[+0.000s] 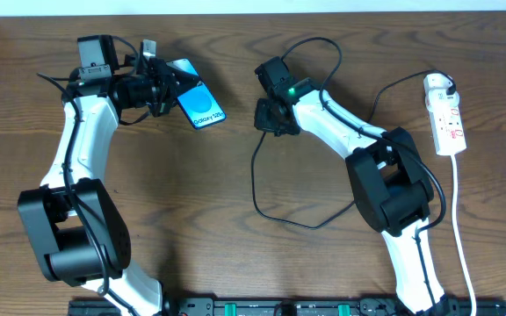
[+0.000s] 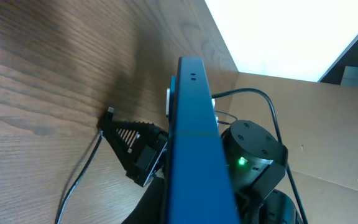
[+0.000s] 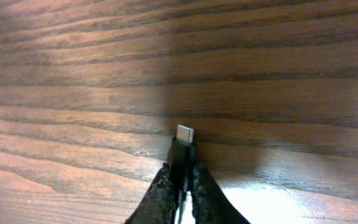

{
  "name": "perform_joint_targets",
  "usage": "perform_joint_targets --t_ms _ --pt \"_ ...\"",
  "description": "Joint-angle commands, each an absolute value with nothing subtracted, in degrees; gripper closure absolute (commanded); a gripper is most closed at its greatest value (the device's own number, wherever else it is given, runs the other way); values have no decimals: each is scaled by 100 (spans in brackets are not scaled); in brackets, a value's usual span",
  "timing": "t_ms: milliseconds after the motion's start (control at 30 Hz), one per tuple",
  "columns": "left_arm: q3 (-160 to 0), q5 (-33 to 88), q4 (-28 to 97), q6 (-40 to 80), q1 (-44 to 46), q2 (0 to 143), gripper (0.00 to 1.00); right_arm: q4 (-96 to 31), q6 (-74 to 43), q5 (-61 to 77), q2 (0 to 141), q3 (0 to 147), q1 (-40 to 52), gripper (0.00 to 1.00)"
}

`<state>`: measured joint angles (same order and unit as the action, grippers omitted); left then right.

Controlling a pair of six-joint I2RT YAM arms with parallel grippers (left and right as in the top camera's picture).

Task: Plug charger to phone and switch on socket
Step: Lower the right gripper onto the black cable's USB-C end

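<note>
pinching the charger [image 3: 183, 142] tip, the right tool [image 3: 180, 173] sits three o'clock of the phone [image 1: 198, 107], itself clamped in the left tool [image 1: 165, 84].

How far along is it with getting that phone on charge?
Done: the left gripper holds the phone, and the right gripper pinches the charger by its connector. In hand: lining them up; the overhead view shows a gap between connector and phone. Left: plugging in, then switching on the socket.
</note>
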<state>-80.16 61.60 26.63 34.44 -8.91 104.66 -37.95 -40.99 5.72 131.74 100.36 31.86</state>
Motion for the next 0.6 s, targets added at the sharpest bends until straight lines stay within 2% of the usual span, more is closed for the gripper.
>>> perform_joint_targets --t_ms 0,33,567 --pt "-8086 6388 2659 3363 -904 10335 93 -3857 -4108 462 13443 9998 3229 96" --pt "-8086 6388 2659 3365 -904 10335 93 -3857 -4108 462 13443 9998 3223 99" --pt "-8086 6383 2652 3365 -906 10335 93 -3972 -2078 633 12873 10018 2926 99"
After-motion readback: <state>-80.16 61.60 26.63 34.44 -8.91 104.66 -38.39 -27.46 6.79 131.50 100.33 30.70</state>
